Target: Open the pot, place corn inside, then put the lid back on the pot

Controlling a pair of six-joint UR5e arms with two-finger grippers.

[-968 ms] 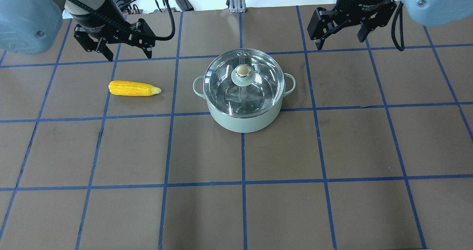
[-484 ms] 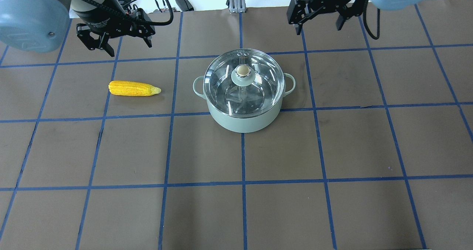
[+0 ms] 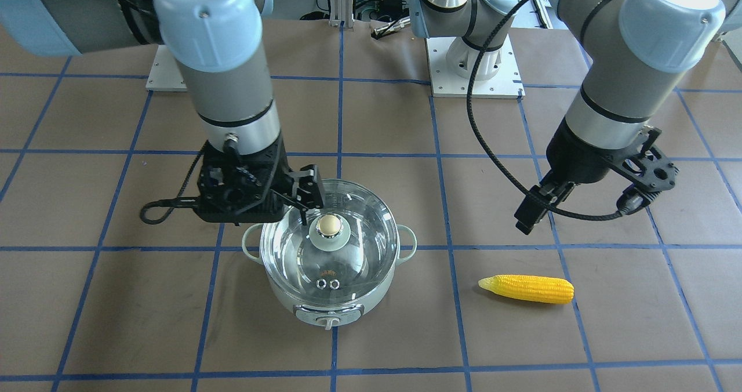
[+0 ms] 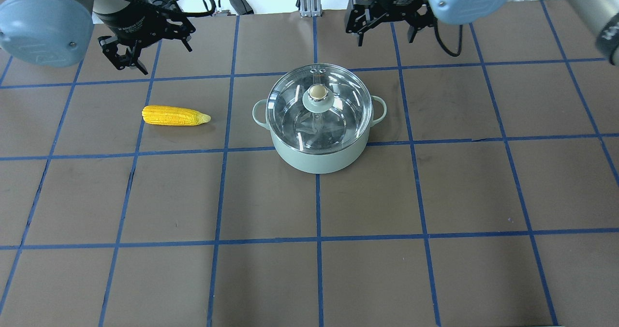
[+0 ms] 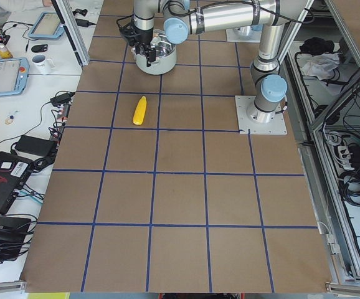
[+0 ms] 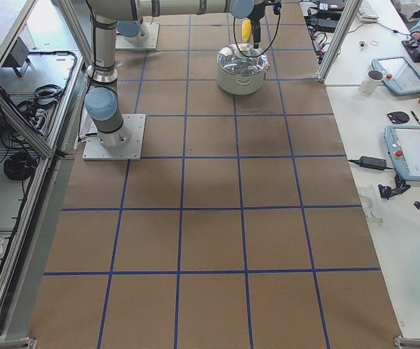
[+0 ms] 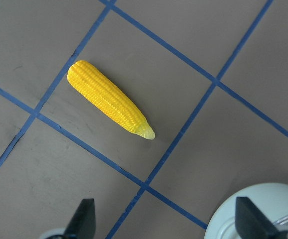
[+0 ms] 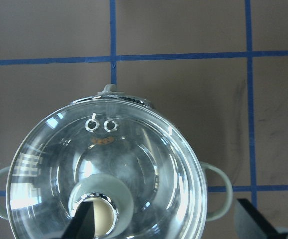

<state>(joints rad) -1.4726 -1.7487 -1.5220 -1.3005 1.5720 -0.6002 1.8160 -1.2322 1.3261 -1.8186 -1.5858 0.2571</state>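
The pot (image 4: 316,160) is sitting mid-tabletop (image 4: 435,196) with the lid (image 4: 338,114) resting on it. The corn (image 4: 175,116) is lying to its left, well apart, with its tip pointing at the pot. The right claw (image 8: 167,221) is hovering above the lid, spread wide. The left claw (image 7: 166,221) is hanging near the corn, also spread wide and gripping nothing.

The corn (image 5: 140,110) lies on the brown gridded table (image 5: 180,199), apart from the pot (image 5: 157,63) farther along.
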